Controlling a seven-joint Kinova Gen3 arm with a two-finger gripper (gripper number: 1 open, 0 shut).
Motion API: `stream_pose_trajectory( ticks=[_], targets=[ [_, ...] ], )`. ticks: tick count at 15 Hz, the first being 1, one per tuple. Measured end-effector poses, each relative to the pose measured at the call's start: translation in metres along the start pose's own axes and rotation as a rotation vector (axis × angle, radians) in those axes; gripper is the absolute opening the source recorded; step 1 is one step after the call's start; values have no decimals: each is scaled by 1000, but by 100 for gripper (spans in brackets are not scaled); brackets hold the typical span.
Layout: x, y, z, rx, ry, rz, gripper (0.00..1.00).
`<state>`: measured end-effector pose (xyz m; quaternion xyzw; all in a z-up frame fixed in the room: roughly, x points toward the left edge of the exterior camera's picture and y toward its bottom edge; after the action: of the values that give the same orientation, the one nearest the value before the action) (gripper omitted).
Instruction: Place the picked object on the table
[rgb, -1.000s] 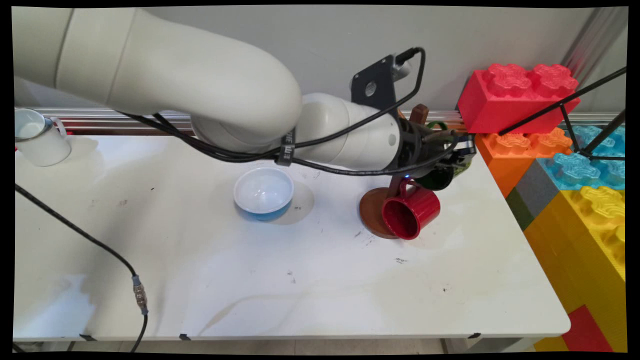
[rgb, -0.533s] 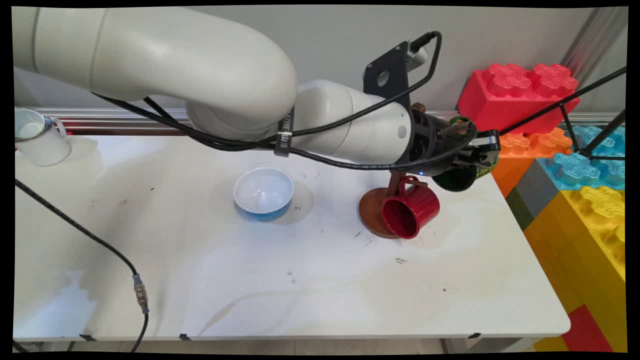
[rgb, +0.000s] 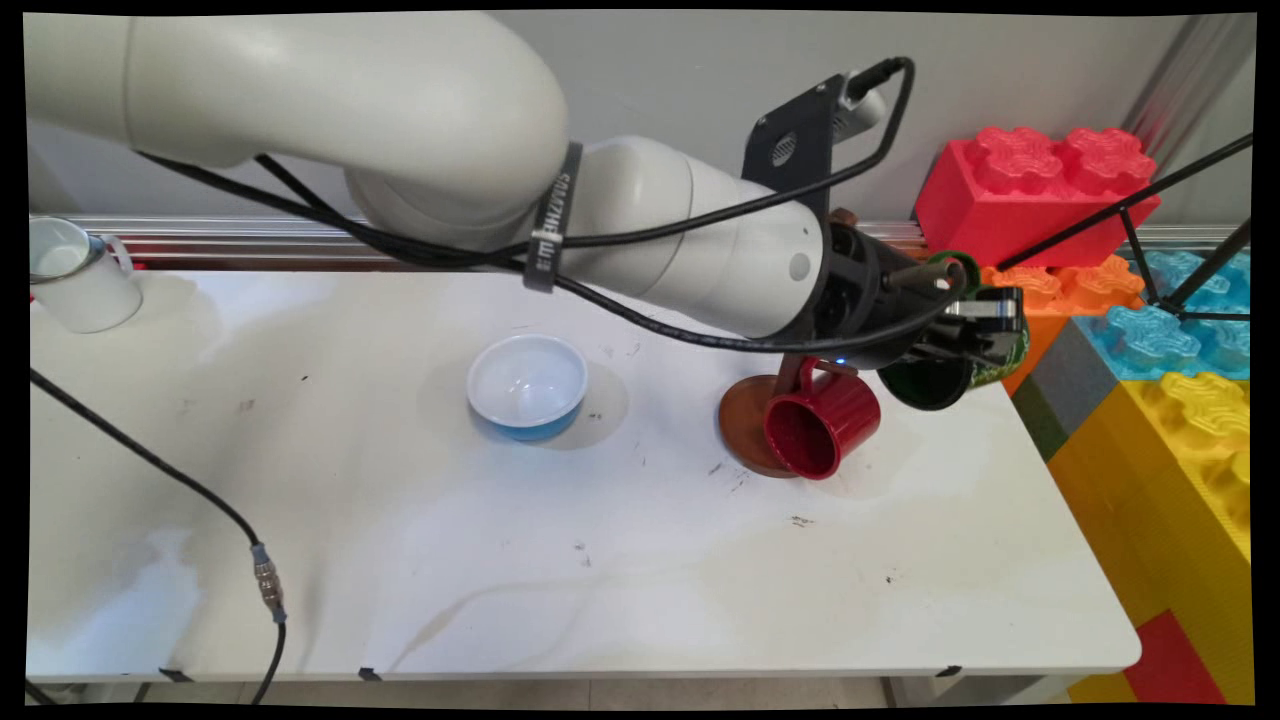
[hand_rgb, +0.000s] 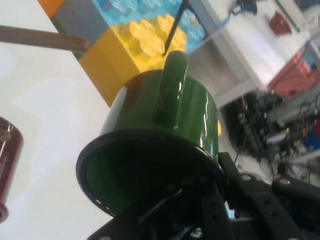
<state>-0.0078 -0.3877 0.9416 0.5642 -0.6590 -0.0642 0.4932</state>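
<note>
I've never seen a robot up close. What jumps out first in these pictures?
The gripper grips a green mug by its rim, in the air at the table's right edge. Beside it a red mug hangs on a brown wooden stand. Giant bright toy bricks are stacked on the right.

The black two-finger gripper (hand_rgb: 210, 200) is gripping the rim of a glossy dark-green mug (hand_rgb: 165, 125), jaws closed on its edge, handle facing up. A brown wooden peg (hand_rgb: 42, 37) is jutting across the white table (hand_rgb: 45, 115); yellow toy blocks (hand_rgb: 132, 47) are sitting beyond.
</note>
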Motion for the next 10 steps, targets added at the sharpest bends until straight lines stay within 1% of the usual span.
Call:
stream_pose_trajectory(
  ticks=[2,4,7,10],
  targets=[
    [4,0,-8,6,-39,65,0],
    [8,0,-14,11,-67,115,0],
    [16,2,-25,16,-125,229,0],
    [23,3,-34,20,-170,319,0]
  ],
)
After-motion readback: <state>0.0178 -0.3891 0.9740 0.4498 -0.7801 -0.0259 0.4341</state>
